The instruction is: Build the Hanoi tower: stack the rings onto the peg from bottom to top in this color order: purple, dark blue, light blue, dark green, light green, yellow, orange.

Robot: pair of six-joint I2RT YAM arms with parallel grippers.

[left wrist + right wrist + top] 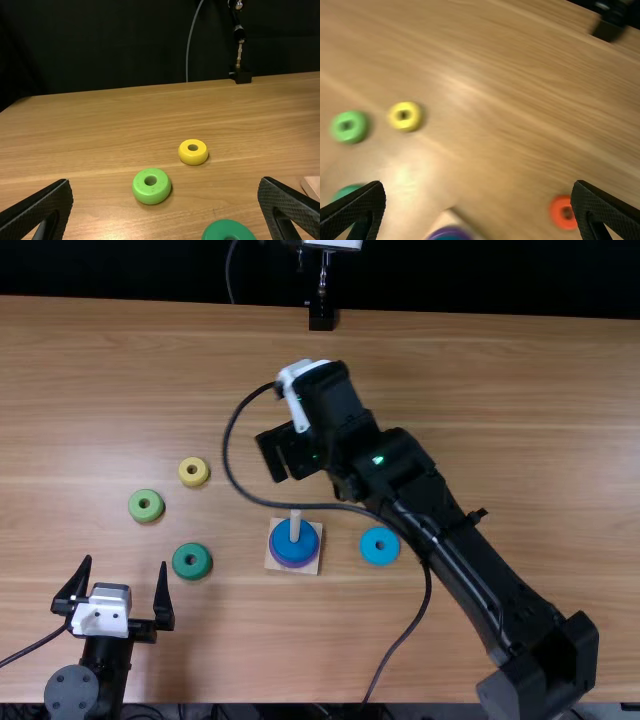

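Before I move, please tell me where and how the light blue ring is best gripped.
The outer rim looks best: the light blue ring lies flat, so come straight down, one finger on each side of its round wall, leaving the centre hole free for the peg. I would pinch its near and far sides, since the square base is to its left.

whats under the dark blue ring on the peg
The purple ring shows as a rim, with the square wooden base below it. The dark blue ring covers the rest of the purple ring's top.
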